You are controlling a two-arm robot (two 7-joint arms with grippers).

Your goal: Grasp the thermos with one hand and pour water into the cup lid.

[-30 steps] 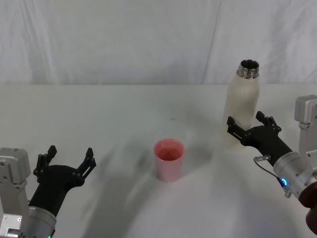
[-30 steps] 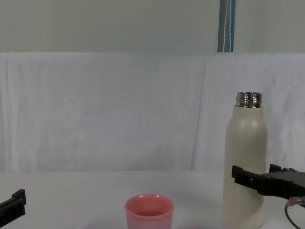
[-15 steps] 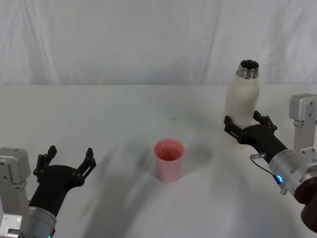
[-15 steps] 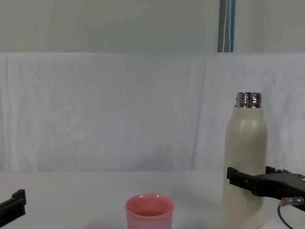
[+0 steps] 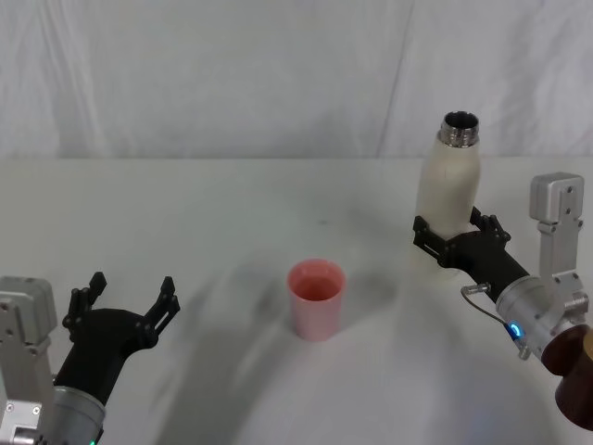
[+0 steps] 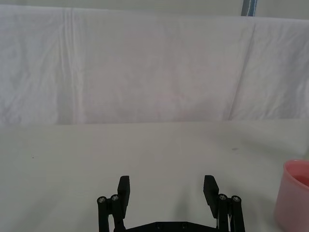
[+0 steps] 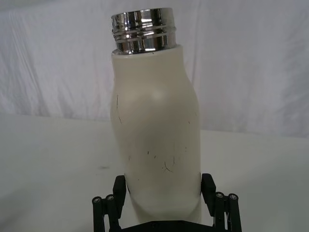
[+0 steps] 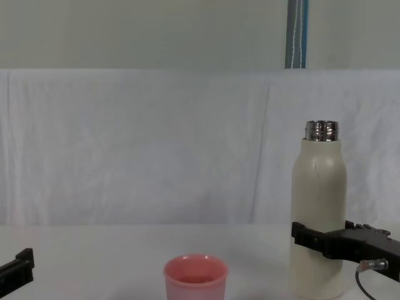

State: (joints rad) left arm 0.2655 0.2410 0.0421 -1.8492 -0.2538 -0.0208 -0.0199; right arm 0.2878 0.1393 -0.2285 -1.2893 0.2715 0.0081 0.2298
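The thermos point(image 5: 447, 190) is a tall cream-white bottle with an open steel neck, standing at the right of the white table. My right gripper point(image 5: 451, 225) is open around its lower body, one finger at each side, as the right wrist view shows on the thermos point(image 7: 154, 135). The bottle stands upright. The cup lid point(image 5: 316, 295), a small pink cup, stands upright at the table's middle, left of the thermos point(image 8: 317, 200). My left gripper point(image 5: 130, 289) rests open and empty near the front left, well clear of the cup lid point(image 6: 294, 198).
A white cloth point(image 5: 278, 74) hangs behind the table as a backdrop. Bare tabletop point(image 5: 213, 213) lies between the cup lid and both arms. A dark brown object point(image 5: 576, 382) sits at the right edge by my right arm.
My right gripper moved forward and stayed open around the thermos's lower body. The thermos shifted a little left and still stands upright. The left arm stayed still.
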